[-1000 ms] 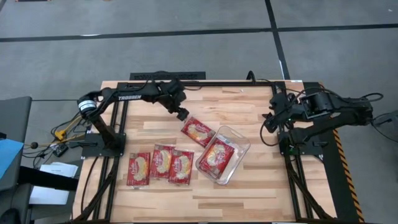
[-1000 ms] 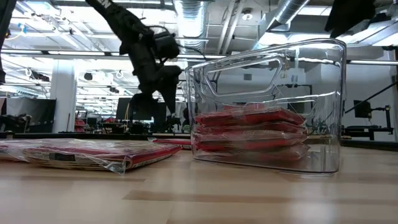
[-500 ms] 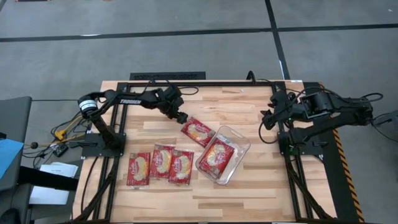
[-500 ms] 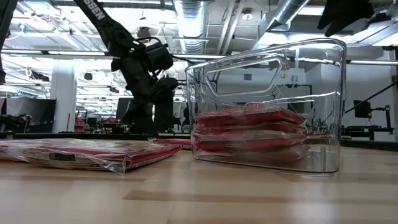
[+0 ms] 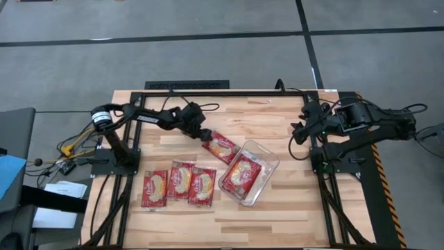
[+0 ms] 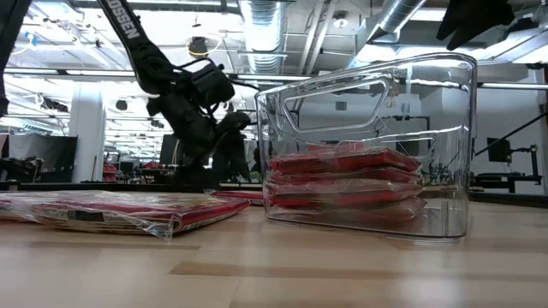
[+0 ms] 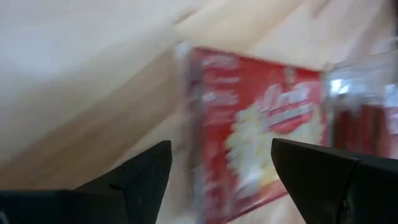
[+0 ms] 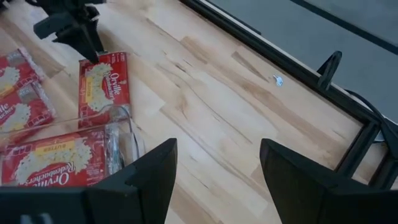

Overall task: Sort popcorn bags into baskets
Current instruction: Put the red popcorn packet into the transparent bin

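One red popcorn bag (image 5: 222, 146) lies flat and alone on the wooden table, just left of the clear basket (image 5: 267, 161). My left gripper (image 5: 206, 136) hangs open low over that bag's far-left end; in the left wrist view the bag (image 7: 249, 124) shows ahead between the two fingers. The basket (image 6: 445, 128) holds a stack of red bags (image 6: 342, 180). Three more bags (image 5: 179, 185) lie side by side at the near left. My right gripper (image 5: 297, 136) waits open, high over the table's right side.
The basket stands slantwise at the table's middle right, its near wall (image 5: 239, 198) close to the row of three bags. Bare wood (image 5: 277, 222) runs along the near edge and across the far right (image 8: 236, 106). Black frame rails (image 5: 187, 85) line the far edge.
My left gripper has sunk toward the table and the lone bag's far-left end, drifting slightly toward the near edge, and its wrist has rolled. Its fingers have stayed open. The bags and the basket have kept their places.
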You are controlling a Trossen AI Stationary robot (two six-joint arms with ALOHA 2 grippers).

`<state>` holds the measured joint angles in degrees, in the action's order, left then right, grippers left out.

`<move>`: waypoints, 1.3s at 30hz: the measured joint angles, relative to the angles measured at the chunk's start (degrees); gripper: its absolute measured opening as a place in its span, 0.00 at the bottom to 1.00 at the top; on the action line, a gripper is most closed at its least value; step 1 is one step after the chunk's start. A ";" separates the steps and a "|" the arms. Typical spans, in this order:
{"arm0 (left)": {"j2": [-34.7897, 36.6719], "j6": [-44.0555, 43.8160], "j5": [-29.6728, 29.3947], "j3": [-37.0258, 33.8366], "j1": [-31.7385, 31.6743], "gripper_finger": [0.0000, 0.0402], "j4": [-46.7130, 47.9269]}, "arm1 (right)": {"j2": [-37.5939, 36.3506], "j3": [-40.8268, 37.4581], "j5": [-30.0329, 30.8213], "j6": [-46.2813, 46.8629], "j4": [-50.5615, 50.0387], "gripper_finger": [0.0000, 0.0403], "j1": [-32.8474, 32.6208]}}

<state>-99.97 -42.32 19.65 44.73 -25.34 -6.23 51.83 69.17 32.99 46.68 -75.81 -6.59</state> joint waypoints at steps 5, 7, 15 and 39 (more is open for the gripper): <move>-3.72 -3.63 1.52 -0.04 0.82 0.67 -6.04 | 0.00 0.02 0.00 0.00 0.04 0.63 -0.02; -5.18 -4.50 2.10 -0.02 0.83 0.63 -7.65 | 0.00 0.02 -0.02 0.00 0.02 0.63 0.00; -7.94 -5.76 2.10 0.31 2.16 0.23 -11.48 | 0.00 0.04 -0.02 -0.04 0.00 0.63 -0.02; 3.55 15.07 -0.01 24.68 -0.45 0.00 24.84 | 0.00 0.04 0.11 -0.66 -0.02 0.63 -0.02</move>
<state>-96.42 -27.25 19.65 69.40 -25.79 18.61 51.83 69.21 33.10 46.02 -75.83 -6.61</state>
